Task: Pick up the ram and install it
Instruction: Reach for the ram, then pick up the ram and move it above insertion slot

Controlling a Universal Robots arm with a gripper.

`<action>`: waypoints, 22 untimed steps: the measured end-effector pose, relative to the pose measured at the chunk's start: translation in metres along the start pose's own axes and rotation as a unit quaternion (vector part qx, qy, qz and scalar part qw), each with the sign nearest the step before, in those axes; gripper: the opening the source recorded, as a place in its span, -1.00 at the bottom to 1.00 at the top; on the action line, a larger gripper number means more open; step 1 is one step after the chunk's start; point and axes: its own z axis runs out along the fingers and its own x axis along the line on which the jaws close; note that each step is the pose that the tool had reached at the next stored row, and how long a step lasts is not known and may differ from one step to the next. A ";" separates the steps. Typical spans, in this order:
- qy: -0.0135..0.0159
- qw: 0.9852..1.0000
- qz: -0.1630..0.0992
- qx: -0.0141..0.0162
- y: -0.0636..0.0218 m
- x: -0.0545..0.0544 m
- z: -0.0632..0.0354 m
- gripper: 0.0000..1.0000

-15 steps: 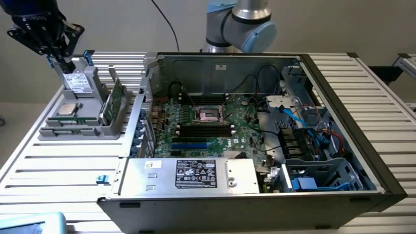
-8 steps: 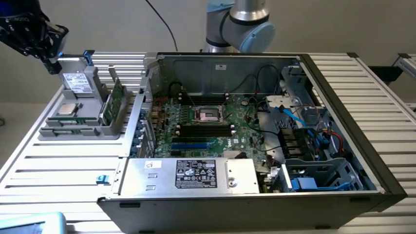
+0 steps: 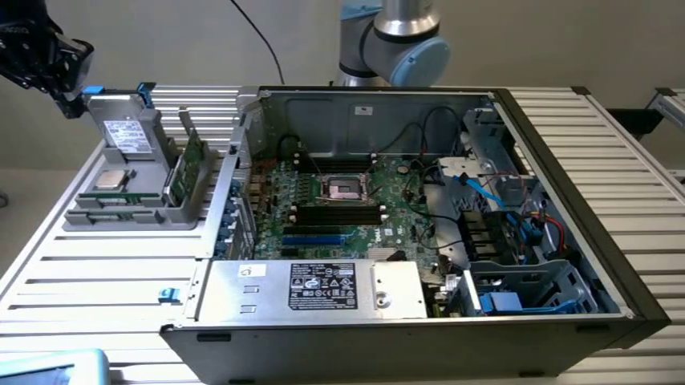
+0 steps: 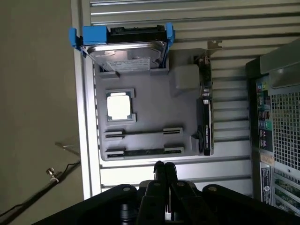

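exterior view: gripper high at the exterior view's left, above the grey tray beside the open computer case — power supply label unreadable. wrist view: jaws clenched on nothing, just short of the ram, edge-on in the tray's nearest slot.

The arm is standing at the far edge of the table and reaching toward the exterior view's left. The gripper is hanging above the table's far corner on that side. In the wrist view the gripper is pointing downward; its two black fingers are pressing together at the tips, gripping nothing.
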 end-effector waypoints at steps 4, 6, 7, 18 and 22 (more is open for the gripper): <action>0.004 1.000 0.000 0.000 0.0108 0.003 0.0031 -0.78; 0.004 1.000 0.000 0.000 0.0116 0.003 0.0034 -0.78; 0.004 1.000 0.000 0.000 0.0116 0.003 0.0034 -0.78; 0.004 1.000 0.000 0.000 0.0117 0.003 0.0034 -0.78; 0.005 1.000 -0.010 0.000 0.0117 0.004 0.0034 -0.78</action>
